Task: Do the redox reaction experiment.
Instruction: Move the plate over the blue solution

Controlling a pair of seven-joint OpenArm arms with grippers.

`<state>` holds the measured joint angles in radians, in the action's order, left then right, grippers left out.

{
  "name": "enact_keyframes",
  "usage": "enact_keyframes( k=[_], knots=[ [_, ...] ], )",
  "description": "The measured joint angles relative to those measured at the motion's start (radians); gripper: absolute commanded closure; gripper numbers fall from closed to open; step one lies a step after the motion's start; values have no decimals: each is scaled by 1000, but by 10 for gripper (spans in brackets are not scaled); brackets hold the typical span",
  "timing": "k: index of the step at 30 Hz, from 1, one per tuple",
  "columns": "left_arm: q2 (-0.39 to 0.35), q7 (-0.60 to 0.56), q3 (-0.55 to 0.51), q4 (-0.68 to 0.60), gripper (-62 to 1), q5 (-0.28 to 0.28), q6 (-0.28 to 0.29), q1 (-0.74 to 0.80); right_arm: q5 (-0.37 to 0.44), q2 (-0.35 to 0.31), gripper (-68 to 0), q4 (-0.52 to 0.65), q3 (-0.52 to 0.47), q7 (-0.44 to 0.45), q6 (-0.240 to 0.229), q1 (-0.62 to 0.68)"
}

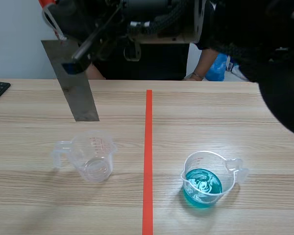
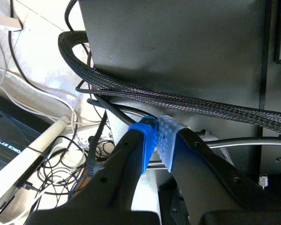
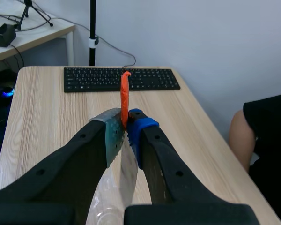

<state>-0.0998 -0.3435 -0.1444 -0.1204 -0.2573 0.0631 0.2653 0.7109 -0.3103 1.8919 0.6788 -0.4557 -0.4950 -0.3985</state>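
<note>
Right gripper (image 3: 126,127) pinches a metal sheet (image 1: 76,93) over the empty measuring cup (image 1: 90,157); second cup (image 1: 229,169) holds blue-green liquid (image 1: 203,184); left gripper (image 2: 157,140) closed, empty.

A makeshift lab in an office room: a clear plastic measuring cup of blue-green liquid (image 1: 206,182) on a pale wood-grain table (image 1: 210,117), a flat black computer keyboard (image 3: 93,79) at its end, a white side desk (image 3: 42,36) beyond it, black and white cables (image 2: 56,161) tangled on the floor.
</note>
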Motion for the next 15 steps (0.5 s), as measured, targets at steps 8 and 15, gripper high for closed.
enact_keyframes(
  k=[8, 15],
  knots=[
    [0, 0, 0, 0, -42, 0, 0, 0, 68, -32, -7, 51, -60, -32, -1, 23],
    [0, 0, 0, 0, -42, 0, 0, 0, 84, -134, -7, 102, -156, -36, 0, 134]
  ],
)
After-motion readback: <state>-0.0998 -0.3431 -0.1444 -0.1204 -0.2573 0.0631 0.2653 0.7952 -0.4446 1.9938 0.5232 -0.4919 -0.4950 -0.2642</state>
